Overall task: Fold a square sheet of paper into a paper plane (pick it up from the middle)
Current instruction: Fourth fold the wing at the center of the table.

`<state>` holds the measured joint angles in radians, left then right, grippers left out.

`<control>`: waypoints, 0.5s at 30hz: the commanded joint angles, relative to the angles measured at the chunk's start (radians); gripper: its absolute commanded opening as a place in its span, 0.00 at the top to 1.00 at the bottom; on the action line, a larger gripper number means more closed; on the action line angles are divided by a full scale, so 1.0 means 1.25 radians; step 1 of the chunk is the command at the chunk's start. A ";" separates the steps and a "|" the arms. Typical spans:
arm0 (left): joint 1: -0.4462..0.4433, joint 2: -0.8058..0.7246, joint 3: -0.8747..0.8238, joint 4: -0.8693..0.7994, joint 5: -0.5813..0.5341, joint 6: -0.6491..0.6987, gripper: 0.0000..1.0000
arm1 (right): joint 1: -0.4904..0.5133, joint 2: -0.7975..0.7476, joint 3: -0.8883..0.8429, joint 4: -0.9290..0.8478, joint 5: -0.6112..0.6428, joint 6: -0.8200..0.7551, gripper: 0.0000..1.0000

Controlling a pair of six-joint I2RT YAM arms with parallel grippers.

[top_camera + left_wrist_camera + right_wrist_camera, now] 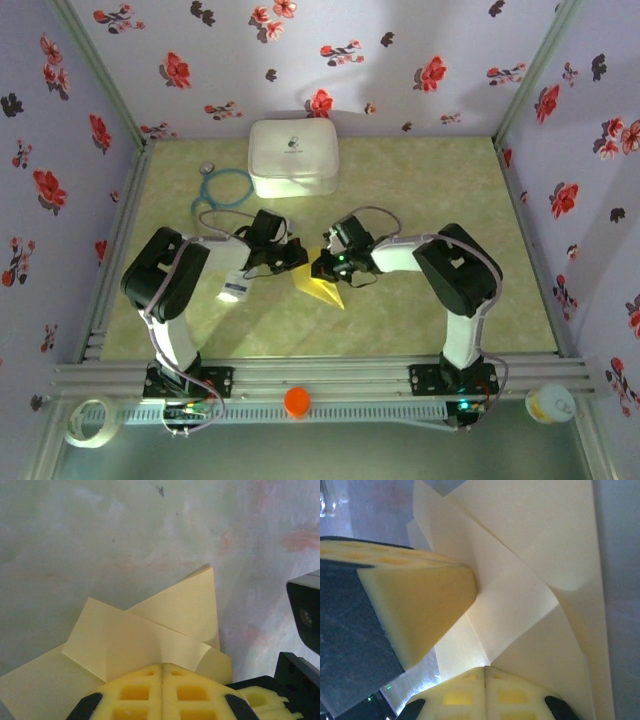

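Observation:
The square sheet of paper (322, 287) is yellow, partly folded with overlapping flaps, and lies mid-table between my two grippers. My left gripper (297, 262) is shut, and in the left wrist view the paper (150, 635) tents up into the seam of its yellow fingertips (162, 666). My right gripper (322, 268) faces it from the right, also shut. In the right wrist view a crease of the paper (530, 555) runs into its tip (485, 667), with the left gripper's finger (420, 610) touching the sheet just beside it.
A white rounded case (292, 157) stands at the back centre, with a teal looped tube (222, 190) to its left. A small white packet (233, 287) lies by the left arm. An orange cap (297, 401) and a tape roll (88, 420) sit at the front rail.

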<state>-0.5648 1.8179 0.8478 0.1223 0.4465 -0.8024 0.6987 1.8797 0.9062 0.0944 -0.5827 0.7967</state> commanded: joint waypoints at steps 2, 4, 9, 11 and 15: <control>0.011 0.037 -0.026 -0.039 -0.036 -0.003 1.00 | 0.003 -0.036 -0.060 -0.041 0.003 0.009 0.94; 0.012 0.039 -0.025 -0.039 -0.035 -0.004 1.00 | 0.003 -0.050 -0.072 -0.048 0.005 0.005 0.93; 0.015 0.038 -0.026 -0.039 -0.036 -0.005 1.00 | -0.001 -0.090 -0.120 -0.051 0.005 0.001 0.92; 0.016 0.037 -0.028 -0.038 -0.036 -0.006 1.00 | -0.002 -0.109 -0.142 -0.049 0.009 0.002 0.92; 0.016 0.035 -0.030 -0.035 -0.036 -0.007 1.00 | -0.007 -0.145 -0.179 -0.048 0.007 0.004 0.92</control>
<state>-0.5617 1.8206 0.8436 0.1318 0.4572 -0.8066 0.6975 1.7306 0.7246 0.1020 -0.5827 0.7963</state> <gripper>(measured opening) 0.046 0.083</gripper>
